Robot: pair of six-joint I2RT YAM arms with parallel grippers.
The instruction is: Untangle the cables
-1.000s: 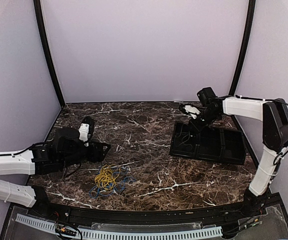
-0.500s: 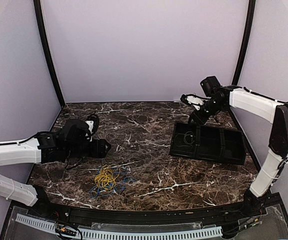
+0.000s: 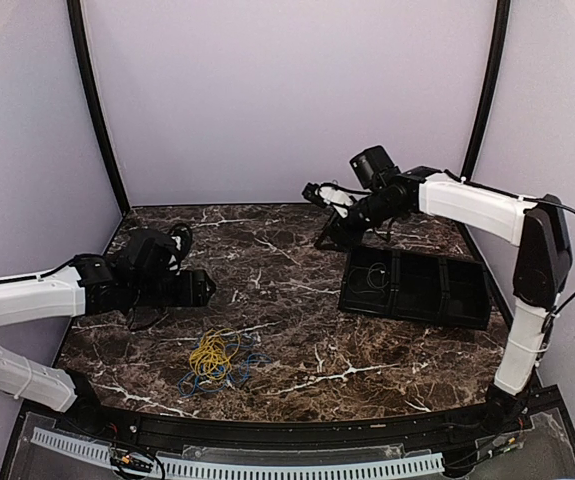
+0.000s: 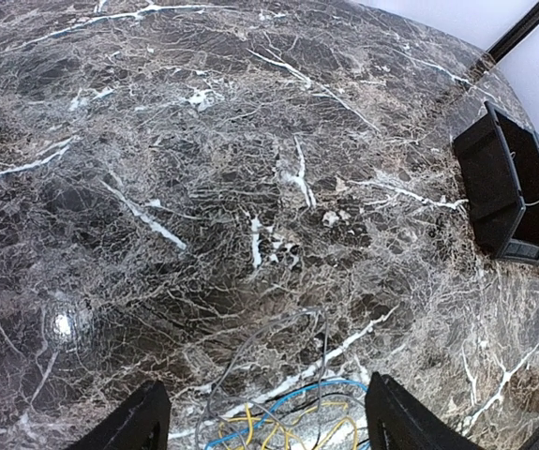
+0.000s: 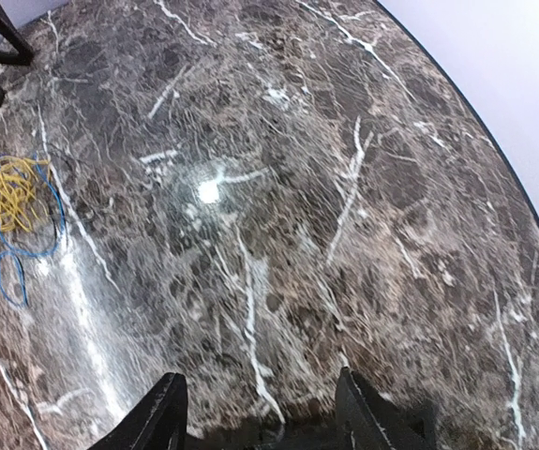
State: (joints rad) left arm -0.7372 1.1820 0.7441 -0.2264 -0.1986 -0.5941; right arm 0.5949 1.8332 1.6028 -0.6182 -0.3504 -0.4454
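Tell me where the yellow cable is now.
In the top view, the yellow cable lies near-left on the table, tangled with the blue cable, just nearer the front edge than the left gripper.

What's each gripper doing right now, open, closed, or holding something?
Left gripper: open, holding nothing.
Right gripper: open, holding nothing.

My white-shelled left arm lies low, reaching in from the side; its black two-finger left gripper points rightward, jaws spread wide, nothing between; white-shelled right arm stretches far back, elbow high; black right gripper tilts down, jaws parted, empty.
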